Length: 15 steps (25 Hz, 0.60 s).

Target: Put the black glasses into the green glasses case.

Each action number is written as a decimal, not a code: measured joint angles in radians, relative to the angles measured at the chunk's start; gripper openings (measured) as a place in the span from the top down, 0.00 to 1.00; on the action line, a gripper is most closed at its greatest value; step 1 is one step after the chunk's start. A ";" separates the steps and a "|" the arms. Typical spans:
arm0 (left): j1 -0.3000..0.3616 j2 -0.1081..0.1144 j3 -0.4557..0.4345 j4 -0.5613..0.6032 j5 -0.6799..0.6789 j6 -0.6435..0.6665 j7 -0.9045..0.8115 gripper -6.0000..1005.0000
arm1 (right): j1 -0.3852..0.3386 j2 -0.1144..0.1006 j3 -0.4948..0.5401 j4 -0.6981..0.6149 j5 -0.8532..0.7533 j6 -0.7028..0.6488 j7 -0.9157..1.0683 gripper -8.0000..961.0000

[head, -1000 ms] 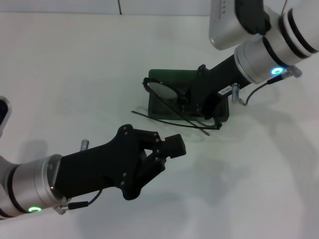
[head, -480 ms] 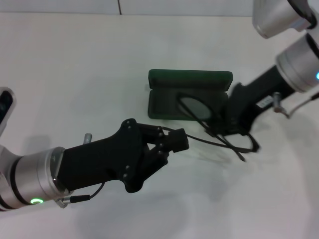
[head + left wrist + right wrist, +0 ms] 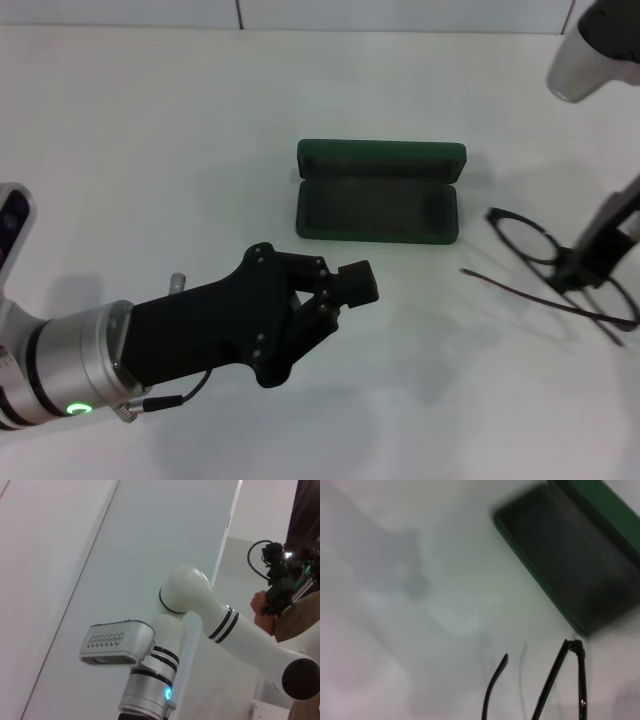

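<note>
Right now the right gripper [image 3: 590,262] is clamped on the black glasses [image 3: 545,262], held to the right of the open green glasses case [image 3: 378,190], temples crossed; the left gripper [image 3: 335,290], closed, is idle.

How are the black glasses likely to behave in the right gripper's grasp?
The black glasses look thin-wired, so probably light and easily bent. Their temples are folded and trail past the right gripper, so they may swing or snag on the green glasses case. The lenses look fragile.
</note>
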 joint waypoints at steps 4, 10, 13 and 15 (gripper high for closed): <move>-0.007 0.002 0.001 0.000 0.002 -0.004 -0.005 0.97 | -0.004 -0.001 -0.010 0.010 -0.092 -0.013 0.007 0.86; -0.022 0.005 0.000 0.000 0.002 -0.011 -0.016 0.97 | -0.018 -0.004 -0.021 0.041 -0.134 0.014 -0.019 0.86; -0.030 0.006 0.000 0.000 -0.002 -0.028 -0.021 0.97 | -0.019 -0.005 -0.021 0.069 -0.154 0.030 -0.043 0.85; -0.036 0.007 0.000 0.000 -0.002 -0.036 -0.022 0.97 | -0.019 -0.005 -0.021 0.087 -0.162 0.035 -0.064 0.85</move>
